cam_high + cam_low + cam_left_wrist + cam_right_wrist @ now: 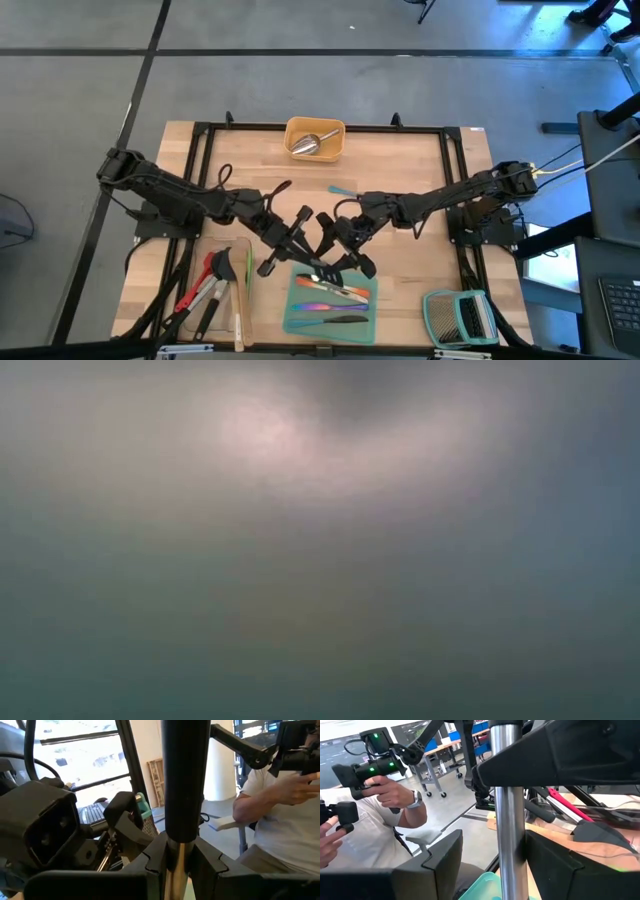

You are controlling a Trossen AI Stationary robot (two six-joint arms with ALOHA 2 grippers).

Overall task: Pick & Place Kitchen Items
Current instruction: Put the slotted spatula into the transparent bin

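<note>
A utensil with a black handle [185,780] and a steel shaft [510,820] stands upright between both grippers over the table's near middle; its head is hidden. My left gripper [298,246] [178,862] is shut on it. My right gripper [336,248] [495,865] is open, with a finger on either side of the shaft just below the left gripper [570,755]. A teal tray [290,318] below holds iridescent cutlery [335,292]. A steel scoop [310,145] lies in a yellow tray [340,128]. The low view shows only blur. My left gripper pinches the steel shaft [178,851] between its two fingers, just below where the black handle ends. The fingers lie across the shaft. The utensil stands upright in the hold, handle up; its lower end is hidden by the gripper.
A clear tray [240,245] at the near left holds red, black and wooden utensils [215,285]. A green-framed slatted rack [460,318] sits at the near right. A small blue item [342,188] lies mid-table. A person [280,820] holding a hand controller sits beyond the table.
</note>
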